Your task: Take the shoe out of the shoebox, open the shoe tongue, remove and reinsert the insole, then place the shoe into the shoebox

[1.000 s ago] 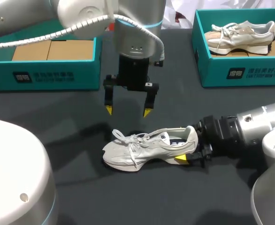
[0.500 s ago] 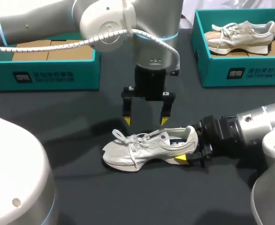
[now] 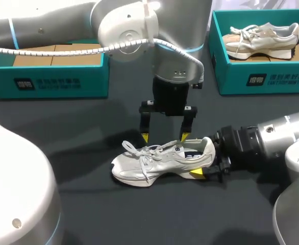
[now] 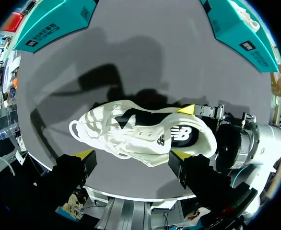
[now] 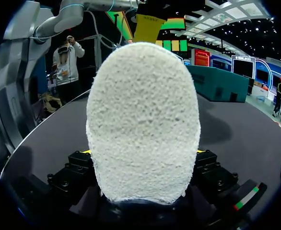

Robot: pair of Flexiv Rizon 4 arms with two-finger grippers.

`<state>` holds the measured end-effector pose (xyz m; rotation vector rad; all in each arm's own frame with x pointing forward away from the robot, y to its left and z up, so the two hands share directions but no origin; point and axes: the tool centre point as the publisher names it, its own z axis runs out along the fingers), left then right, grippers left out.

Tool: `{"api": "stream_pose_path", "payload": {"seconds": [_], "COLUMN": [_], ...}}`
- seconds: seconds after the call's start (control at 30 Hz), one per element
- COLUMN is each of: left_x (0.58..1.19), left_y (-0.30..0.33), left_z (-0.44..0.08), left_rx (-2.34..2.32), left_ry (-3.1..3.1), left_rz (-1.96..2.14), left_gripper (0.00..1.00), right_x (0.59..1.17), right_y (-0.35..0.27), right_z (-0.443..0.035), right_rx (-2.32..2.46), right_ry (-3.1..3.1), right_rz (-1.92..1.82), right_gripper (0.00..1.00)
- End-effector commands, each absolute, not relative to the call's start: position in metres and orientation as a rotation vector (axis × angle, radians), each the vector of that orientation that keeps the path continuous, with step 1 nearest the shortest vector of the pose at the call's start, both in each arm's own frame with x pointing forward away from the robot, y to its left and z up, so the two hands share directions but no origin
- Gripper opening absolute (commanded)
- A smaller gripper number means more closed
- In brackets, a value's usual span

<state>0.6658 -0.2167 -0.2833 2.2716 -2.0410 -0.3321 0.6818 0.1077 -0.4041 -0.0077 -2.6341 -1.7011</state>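
A white sneaker (image 3: 154,161) sits upright on its sole on the dark table, toe toward the left. My right gripper (image 3: 200,159) comes in from the right and is shut on the sneaker's heel (image 5: 143,120), one yellow tip on each side. The heel fills the right wrist view. My left gripper (image 3: 165,138) hangs open just over the sneaker's far edge, fingers pointing down. From the left wrist the sneaker (image 4: 140,132) lies ahead of my left gripper (image 4: 131,154), spanning the gap between its fingers without touching them. The dark insole shows in the sneaker's opening.
A teal shoebox (image 3: 52,81) with brown cardboard inside stands at the back left. A second teal shoebox (image 3: 272,79) at the back right holds another pale sneaker (image 3: 262,35). Bare dark tabletop lies in front of the sneaker.
My left arm has swung right and come down, from behind the toe to just above the sneaker's middle, fingers still open. The right gripper and the sneaker have not moved.
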Motion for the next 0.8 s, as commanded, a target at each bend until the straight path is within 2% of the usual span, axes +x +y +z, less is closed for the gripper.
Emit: {"api": "stream_pose_path", "payload": {"seconds": [0.03,0.8], "left_x": [0.667,0.664], "left_y": [-0.238,-0.246], "left_z": [-0.293,-0.338], "left_rx": [2.295,2.414], "left_ry": [-2.043,-2.074], "left_rz": [-0.388,-0.624], "left_gripper": [1.00,1.00], "right_x": [0.682,0.682], "right_y": [0.111,0.111], "right_z": [-0.405,-0.405], "right_rx": [-0.011,-0.011], "right_ry": [-2.639,-2.639], "right_rz": [-1.698,-1.698], "right_gripper": [0.00,0.00]}}
